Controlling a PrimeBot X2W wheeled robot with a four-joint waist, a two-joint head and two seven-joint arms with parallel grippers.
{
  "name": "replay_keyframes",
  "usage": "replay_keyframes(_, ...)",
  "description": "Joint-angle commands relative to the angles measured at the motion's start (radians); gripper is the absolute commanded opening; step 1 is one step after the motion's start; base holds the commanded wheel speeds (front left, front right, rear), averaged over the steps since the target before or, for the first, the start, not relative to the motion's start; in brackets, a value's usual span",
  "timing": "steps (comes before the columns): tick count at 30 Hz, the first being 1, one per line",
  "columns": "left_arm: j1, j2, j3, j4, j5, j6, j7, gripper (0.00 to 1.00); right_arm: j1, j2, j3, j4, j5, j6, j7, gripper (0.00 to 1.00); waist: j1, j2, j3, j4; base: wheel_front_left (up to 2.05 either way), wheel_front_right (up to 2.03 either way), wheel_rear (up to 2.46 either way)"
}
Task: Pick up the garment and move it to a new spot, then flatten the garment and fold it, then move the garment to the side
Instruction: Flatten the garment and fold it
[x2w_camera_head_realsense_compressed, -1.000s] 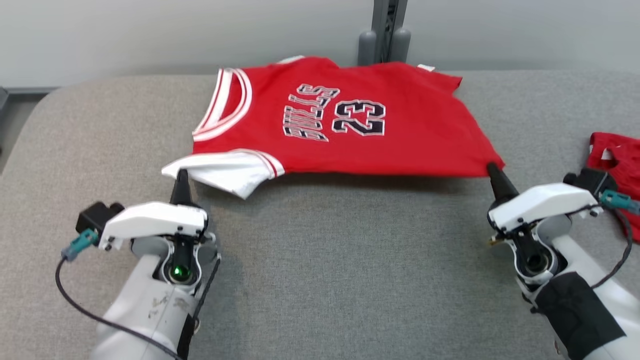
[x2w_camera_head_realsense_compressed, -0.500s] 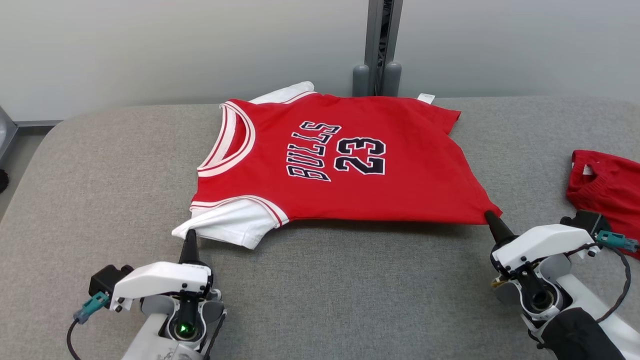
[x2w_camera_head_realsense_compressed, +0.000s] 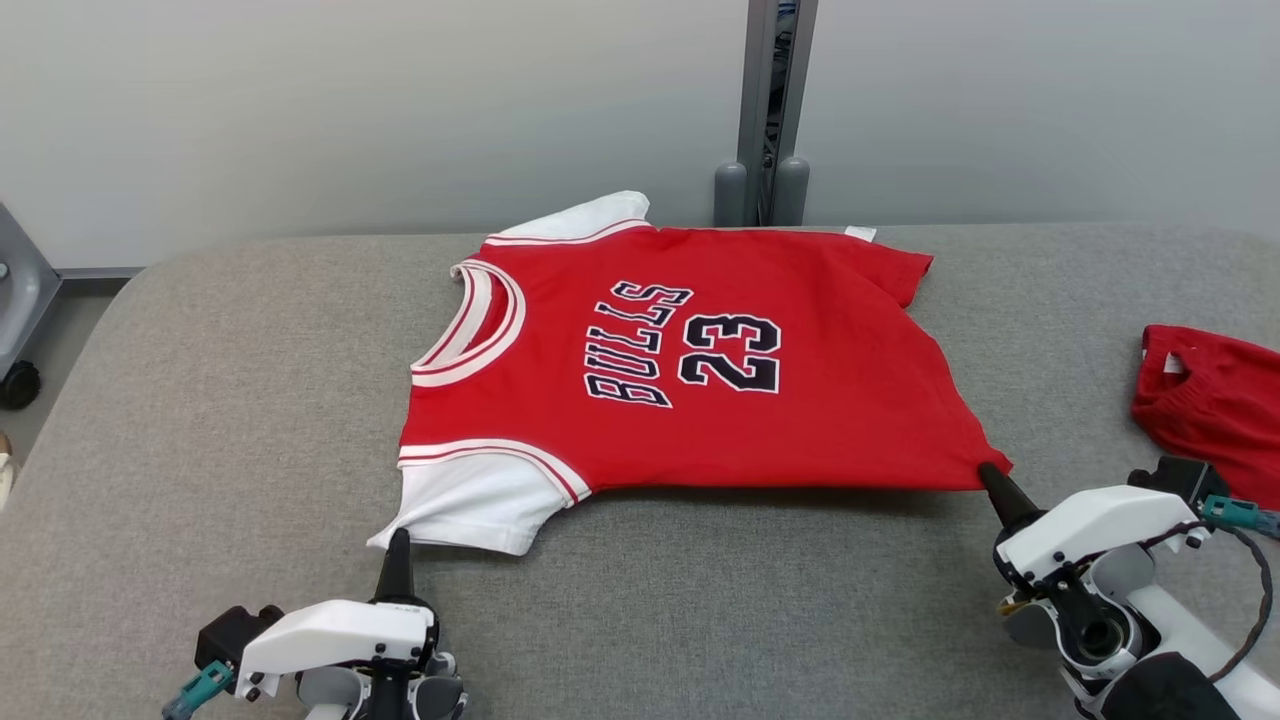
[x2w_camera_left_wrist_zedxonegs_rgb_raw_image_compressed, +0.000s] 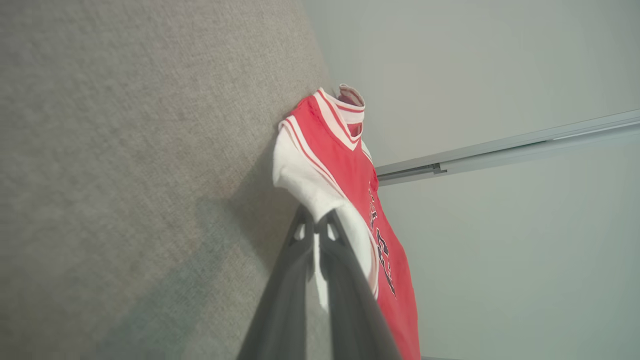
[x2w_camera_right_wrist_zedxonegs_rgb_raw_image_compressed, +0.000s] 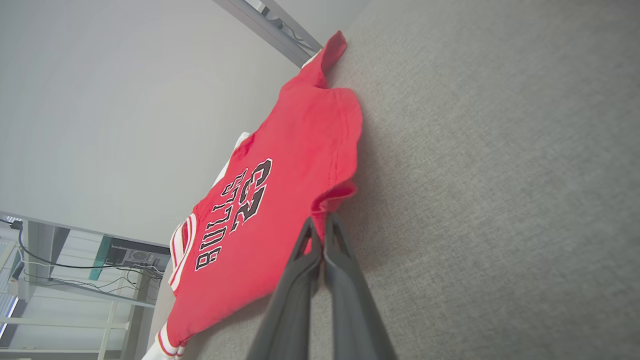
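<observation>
A red jersey (x2w_camera_head_realsense_compressed: 690, 370) with white sleeves and "BULLS 23" lettering lies spread on the grey table, its collar to the left. My left gripper (x2w_camera_head_realsense_compressed: 399, 541) is shut on the corner of the near white sleeve (x2w_camera_head_realsense_compressed: 470, 500), as the left wrist view confirms with white cloth pinched at the gripper (x2w_camera_left_wrist_zedxonegs_rgb_raw_image_compressed: 316, 222). My right gripper (x2w_camera_head_realsense_compressed: 990, 478) is shut on the near hem corner of the jersey (x2w_camera_right_wrist_zedxonegs_rgb_raw_image_compressed: 280, 200), red fabric caught at the gripper (x2w_camera_right_wrist_zedxonegs_rgb_raw_image_compressed: 320, 225). The near edge of the jersey stretches between both grippers.
A second red garment (x2w_camera_head_realsense_compressed: 1215, 400) lies bunched at the table's right edge. A grey post (x2w_camera_head_realsense_compressed: 770, 110) stands behind the table (x2w_camera_head_realsense_compressed: 200, 380) against the pale wall. Bare grey cloth surface lies left of and in front of the jersey.
Both grippers have drawn back toward me, pulling the jersey nearer along the table. The head camera has tilted up, showing more wall, and the far white sleeve has come into sight.
</observation>
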Motion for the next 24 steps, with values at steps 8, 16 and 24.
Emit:
replay_keyframes(8, 0.053, 0.008, 0.030, -0.043, 0.007, -0.001, -0.001, 0.00, 0.037, -0.037, 0.014, -0.013, -0.002, 0.001, 0.003, 0.00, 0.0000, -0.0001, -0.017, 0.013, 0.00, 0.00, 0.00)
replay_keyframes(16, 0.117, 0.007, -0.013, -0.083, 0.059, 0.003, -0.001, 0.00, 0.057, -0.066, 0.025, -0.023, 0.004, 0.000, 0.024, 0.00, 0.0000, -0.0001, -0.032, 0.014, 0.00, 0.00, 0.00)
replay_keyframes(24, 0.188, 0.008, -0.031, -0.120, 0.240, 0.022, -0.001, 0.00, 0.068, -0.100, 0.045, -0.043, 0.000, 0.000, 0.063, 0.00, 0.0000, -0.0001, -0.039, 0.008, 0.00, 0.00, 0.00)
